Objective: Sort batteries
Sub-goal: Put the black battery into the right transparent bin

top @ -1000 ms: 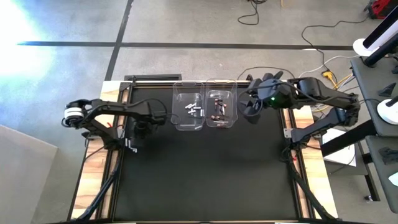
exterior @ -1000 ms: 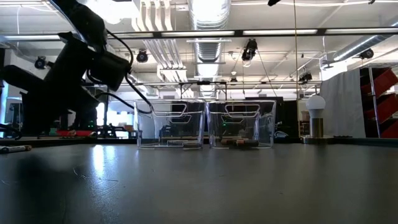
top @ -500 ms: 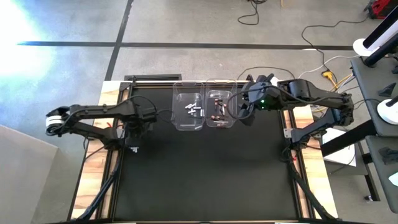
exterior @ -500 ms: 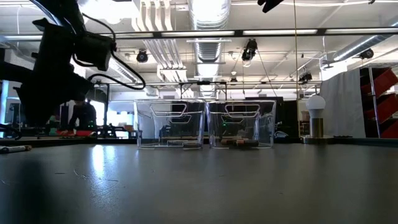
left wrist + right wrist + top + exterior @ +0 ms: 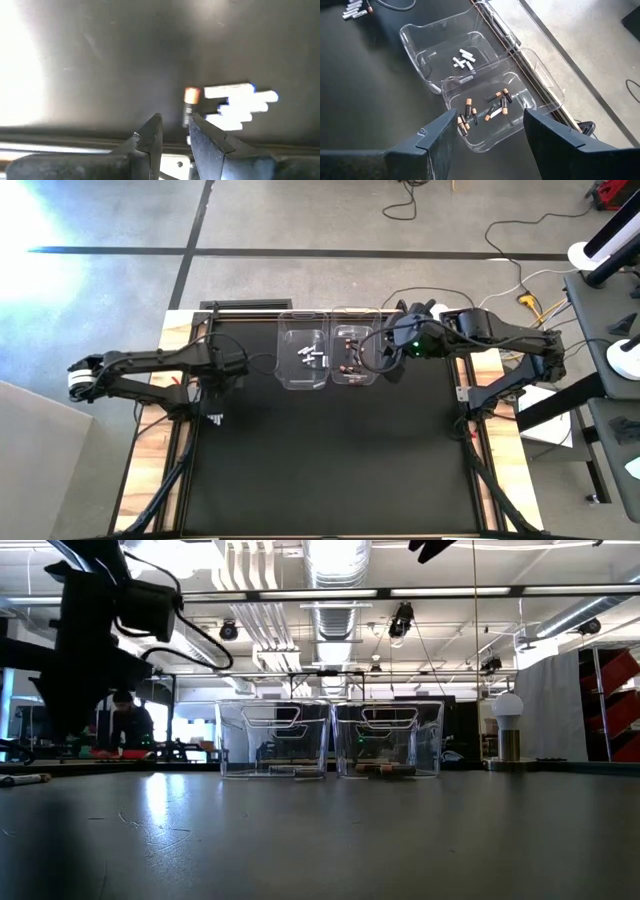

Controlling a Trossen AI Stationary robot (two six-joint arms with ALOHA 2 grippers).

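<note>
Both grippers hang over the mat, neither holding anything.

The left gripper (image 5: 174,131), jaws narrowly apart, hangs above loose batteries (image 5: 235,105) near the mat's left edge (one dark cell has an orange end). The right gripper (image 5: 490,130), jaws wide, hovers over the right bin (image 5: 530,90) of dark cells; silvery cells lie in the left bin (image 5: 415,42).
</note>
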